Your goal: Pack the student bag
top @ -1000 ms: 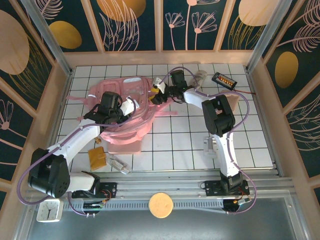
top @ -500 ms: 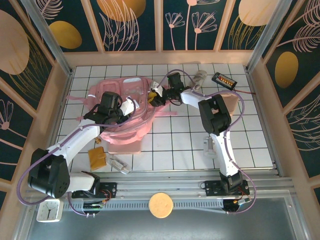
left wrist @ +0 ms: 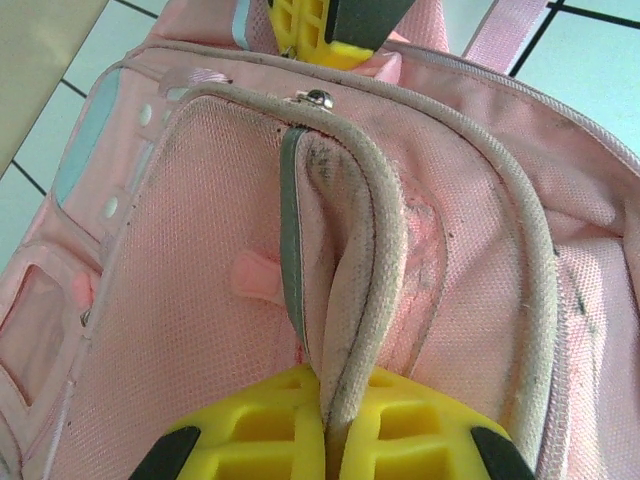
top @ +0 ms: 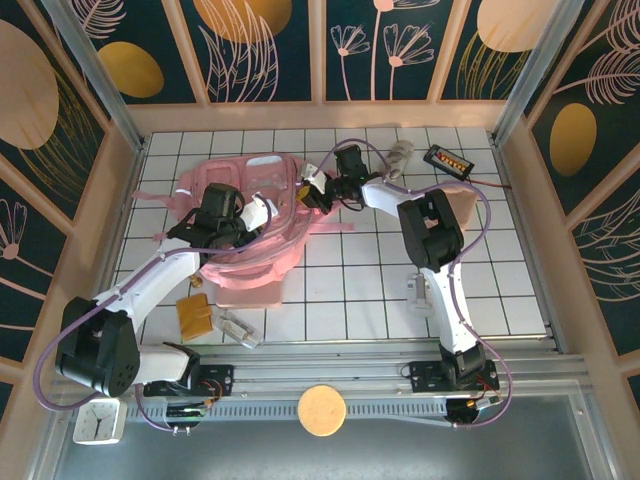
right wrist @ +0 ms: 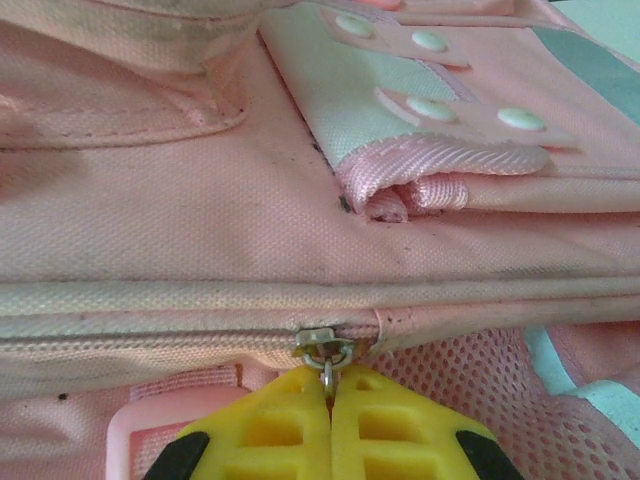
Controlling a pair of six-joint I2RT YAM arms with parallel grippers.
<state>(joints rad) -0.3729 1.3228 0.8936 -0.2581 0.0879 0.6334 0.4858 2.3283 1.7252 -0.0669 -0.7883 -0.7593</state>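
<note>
White gridded tile table (top: 500, 290), dark floral panels around; the soft pink student bag (top: 250, 250) lies slumped upper left of centre in your top view.

Your left gripper (left wrist: 333, 405) has its yellow ribbed fingers pressed together on a grubby beige piped edge of the bag, with pink mesh lining on both sides. Your right gripper (right wrist: 330, 400) pinches the small metal zipper pull (right wrist: 325, 350) at the woven canvas seam, under a pale strip with round studs and a folded webbing loop. A flat tan pad (top: 195, 315) lies below the bag.
</note>
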